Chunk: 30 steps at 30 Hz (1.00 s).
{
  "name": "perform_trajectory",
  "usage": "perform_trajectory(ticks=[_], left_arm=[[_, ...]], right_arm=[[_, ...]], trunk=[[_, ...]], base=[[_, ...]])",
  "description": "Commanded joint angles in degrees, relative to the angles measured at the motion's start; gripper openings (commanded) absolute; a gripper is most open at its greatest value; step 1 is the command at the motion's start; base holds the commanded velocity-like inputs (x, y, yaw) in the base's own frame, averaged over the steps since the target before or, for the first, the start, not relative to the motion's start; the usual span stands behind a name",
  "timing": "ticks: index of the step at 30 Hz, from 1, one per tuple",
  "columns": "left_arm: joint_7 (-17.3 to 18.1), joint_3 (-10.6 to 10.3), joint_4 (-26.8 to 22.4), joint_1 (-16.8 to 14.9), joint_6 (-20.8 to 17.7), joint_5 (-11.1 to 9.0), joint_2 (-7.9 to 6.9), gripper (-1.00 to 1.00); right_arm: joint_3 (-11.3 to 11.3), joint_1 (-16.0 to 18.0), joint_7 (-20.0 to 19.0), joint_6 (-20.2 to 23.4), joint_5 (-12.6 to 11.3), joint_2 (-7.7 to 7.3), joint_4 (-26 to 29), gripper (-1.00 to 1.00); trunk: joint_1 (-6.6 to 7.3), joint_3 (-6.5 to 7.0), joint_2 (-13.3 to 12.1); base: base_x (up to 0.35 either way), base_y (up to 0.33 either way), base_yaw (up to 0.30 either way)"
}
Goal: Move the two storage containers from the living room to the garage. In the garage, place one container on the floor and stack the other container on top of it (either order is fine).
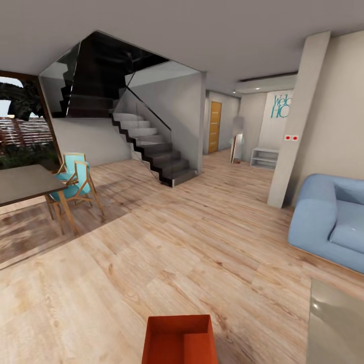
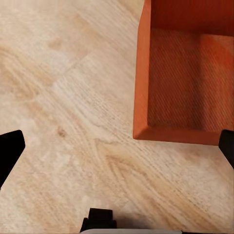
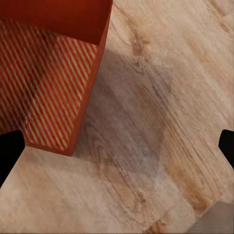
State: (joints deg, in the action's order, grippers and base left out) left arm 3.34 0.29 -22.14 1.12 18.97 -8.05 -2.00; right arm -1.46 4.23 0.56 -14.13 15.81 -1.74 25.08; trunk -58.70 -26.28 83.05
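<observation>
An orange-red bin (image 1: pixel 179 339) sits on the light wood plank floor (image 1: pixel 167 253) at 6 o'clock in the head view, right at the near edge, open side up. In the left wrist view the bin (image 2: pixel 183 73) lies ahead of the left gripper (image 2: pixel 119 146), whose dark fingertips (image 2: pixel 9 148) stand wide apart, holding nothing. In the right wrist view the right gripper (image 3: pixel 119 146) also has its fingertips (image 3: pixel 9 148) spread wide, empty, with the bin (image 3: pixel 48 73) just beyond them. A glossy grey low table (image 1: pixel 336 323) shows at 4 o'clock, a blue sofa (image 1: pixel 328 217) at 3 o'clock. A dining table (image 1: pixel 25 183) and teal chair (image 1: pixel 76 182) stand at 9 o'clock. Farther off, a dark staircase (image 1: pixel 151 146) rises at 12 o'clock, with a wooden door (image 1: pixel 215 126) down the hallway at 1 o'clock.
</observation>
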Motion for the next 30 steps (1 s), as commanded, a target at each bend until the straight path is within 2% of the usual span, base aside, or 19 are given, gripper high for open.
perform_trajectory(ticks=[1, 8, 30], left_arm=[[0.3, 0.0, -0.1, 0.0, 0.0, -0.6, -0.01, 1.00], [0.3, 0.0, -0.1, 0.0, 0.0, -0.6, -0.02, 1.00], [0.3, 0.0, -0.1, 0.0, 0.0, -0.6, -0.02, 1.00]], right_arm=[[-0.1, 0.0, 0.1, -0.1, 0.1, -0.03, 0.0, 1.00], [-0.1, 0.0, 0.1, -0.1, 0.1, -0.04, 0.0, 1.00], [-0.1, 0.0, 0.1, -0.1, 0.1, -0.02, 0.0, 1.00]], trunk=[[-0.03, -0.05, 0.0], [-0.03, -0.05, 0.0], [-0.03, -0.05, 0.0]], base=[[0.271, 0.000, 0.000], [0.172, 0.000, 0.000], [0.005, -0.005, 0.000]])
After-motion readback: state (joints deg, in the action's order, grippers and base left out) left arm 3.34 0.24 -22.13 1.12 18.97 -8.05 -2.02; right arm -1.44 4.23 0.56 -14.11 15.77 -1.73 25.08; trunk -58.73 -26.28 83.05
